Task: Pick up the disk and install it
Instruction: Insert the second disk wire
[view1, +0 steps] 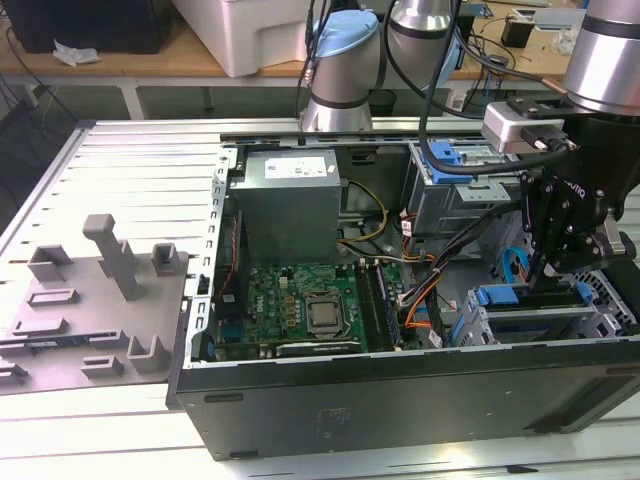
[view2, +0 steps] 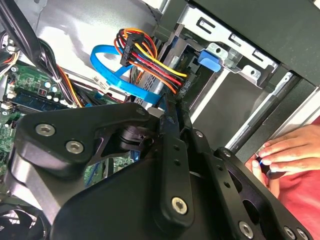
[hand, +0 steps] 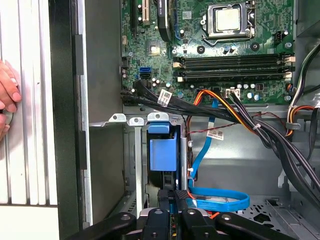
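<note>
Black multi-link gripper (view1: 552, 268) low at exterior view's right, fingers dipping into metal drive cage (view1: 520, 322) of open black tower case (view1: 400, 400). Black hard drive with blue plastic rails (hand: 163, 155) sits upright in cage slot, centre-lower frame in first wrist view, directly beyond fingertips, apparently pinched at near edge; jaws look narrowed on it. Judgement: press straight along slot, keep rails in guides, avoid blue ribbon cable (hand: 220, 202). Person's hand (view2: 285, 150) just outside case wall.
</note>
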